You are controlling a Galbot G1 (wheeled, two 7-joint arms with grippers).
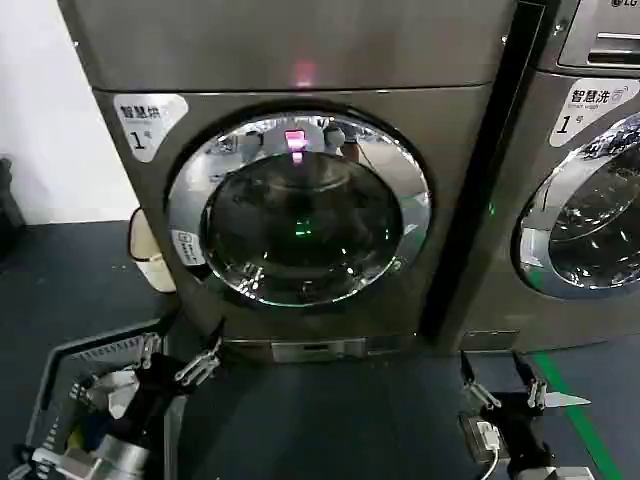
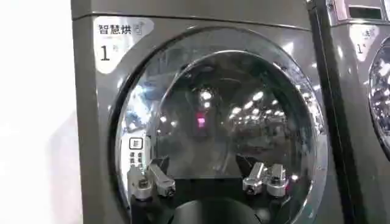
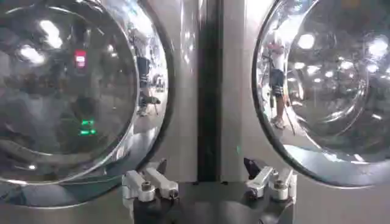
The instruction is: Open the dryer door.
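The dryer door (image 1: 298,207) is a round porthole with a wide chrome ring and dark glass, sitting flush and closed in the dark grey machine marked 1. In the left wrist view the dryer door (image 2: 219,115) faces my left gripper (image 2: 208,173), whose fingers are spread wide with nothing between them. My left gripper (image 1: 180,355) hangs low in front of the machine, below the door's lower left. My right gripper (image 1: 503,385) is open near the floor, in front of the gap between the two machines. In the right wrist view the dryer door (image 3: 67,91) lies beside my right gripper (image 3: 207,173).
A lighter silver machine (image 1: 590,180) with its own chrome-ringed door stands right of the dryer. A grey laundry basket (image 1: 60,375) sits on the dark floor at the lower left. A cream bin (image 1: 150,250) stands beside the dryer. A green floor line (image 1: 570,410) runs at the right.
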